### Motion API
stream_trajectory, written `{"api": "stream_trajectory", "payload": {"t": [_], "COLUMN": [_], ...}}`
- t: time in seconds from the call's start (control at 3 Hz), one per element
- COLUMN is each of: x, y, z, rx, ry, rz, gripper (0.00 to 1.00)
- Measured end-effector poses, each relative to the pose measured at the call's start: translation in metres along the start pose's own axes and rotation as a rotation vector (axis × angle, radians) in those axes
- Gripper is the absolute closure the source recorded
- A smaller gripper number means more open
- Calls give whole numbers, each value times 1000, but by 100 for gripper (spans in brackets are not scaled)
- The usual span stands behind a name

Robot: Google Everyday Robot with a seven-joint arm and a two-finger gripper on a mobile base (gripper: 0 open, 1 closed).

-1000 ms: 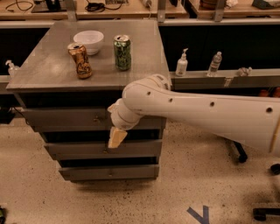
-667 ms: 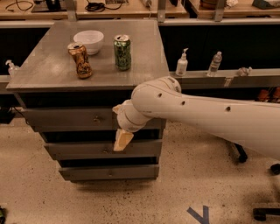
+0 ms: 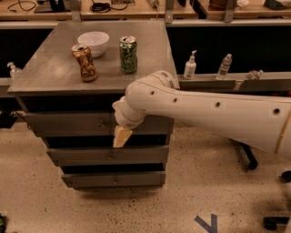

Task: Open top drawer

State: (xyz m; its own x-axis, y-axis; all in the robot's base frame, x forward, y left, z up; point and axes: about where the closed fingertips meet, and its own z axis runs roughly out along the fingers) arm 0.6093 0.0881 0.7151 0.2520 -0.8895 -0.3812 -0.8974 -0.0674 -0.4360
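Top drawer (image 3: 68, 124) sits shut just under the cabinet top (image 3: 50, 73), knob (image 3: 101, 123) at its centre. The gripper (image 3: 122, 136) hangs near the knob's four o'clock, apparently off it; it is wide open. This looks like the approach: next it must shift toward ten o'clock onto the knob and grasp it.

The place looks like a robotics lab or workshop: a speckled hard floor (image 3: 204, 182) with a blue tape mark (image 3: 207, 223) at the bottom of the frame, long wooden workbenches (image 3: 132, 11) with cables (image 3: 102, 6) along the top edge, and the wheeled base of a chair (image 3: 248, 157) at the right. A low ledge (image 3: 254, 84) at the upper right carries a pump bottle (image 3: 190, 66) and a water bottle (image 3: 224, 67), and a grey metal drawer cabinet (image 3: 50, 68) stands left of centre. A white robot arm (image 3: 204, 113) reaches in from the right, its claw (image 3: 122, 136) in front of the cabinet near the middle of the frame.
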Motion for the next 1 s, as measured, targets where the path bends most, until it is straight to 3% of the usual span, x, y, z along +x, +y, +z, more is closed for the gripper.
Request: {"api": "stream_trajectory", "payload": {"t": [0.33, 0.67, 1.0], "x": [-9, -4, 12], "y": [-22, -28, -10], "z": [27, 58, 88], "rx": [-15, -53, -109], "ry": [37, 61, 83], "rz": [-26, -17, 3], "gripper": [18, 20, 21]}}
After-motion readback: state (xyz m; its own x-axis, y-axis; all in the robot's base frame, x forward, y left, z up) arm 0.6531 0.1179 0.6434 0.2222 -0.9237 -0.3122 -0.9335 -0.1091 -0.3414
